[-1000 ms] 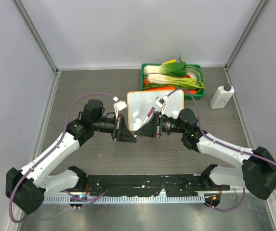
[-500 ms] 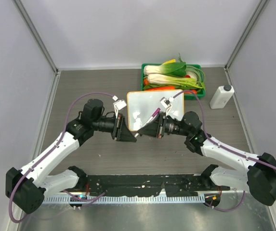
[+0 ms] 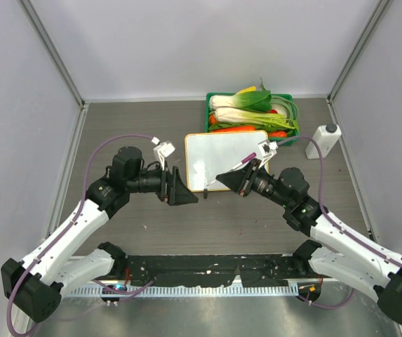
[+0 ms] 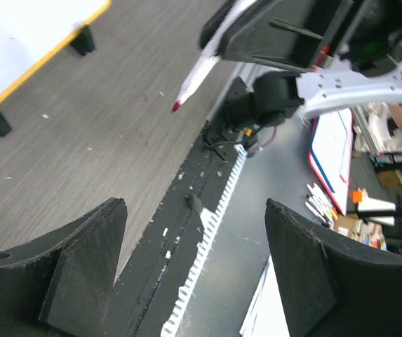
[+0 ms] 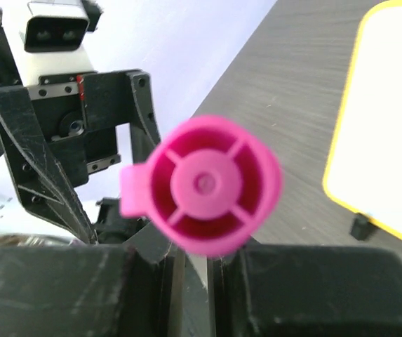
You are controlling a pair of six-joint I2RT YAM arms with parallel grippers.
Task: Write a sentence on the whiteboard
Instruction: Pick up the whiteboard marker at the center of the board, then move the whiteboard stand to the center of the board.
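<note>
Since a second ago the arms have drawn apart from their nose-to-nose meeting over the board's near edge. The left pincer (image 3: 189,194) has backed off leftward, jaws now wide with nothing between them. The right pincer (image 3: 224,179) has swung right, clamped on the slim white marker with a pink ribbed end (image 5: 204,184), its magenta nib bare. The small white rectangular whiteboard with an orange rim (image 3: 215,151) lies on the dark wood-grain bench (image 3: 137,126), just beside the green plastic vegetable tray (image 3: 209,112); no writing shows on it. It is probably light and glossy, and on its small black clip feet (image 4: 83,40) it may skate under the nib, so pinning the rim should steady it. The marker looks stiff, smooth and round, best gripped mid-barrel
</note>
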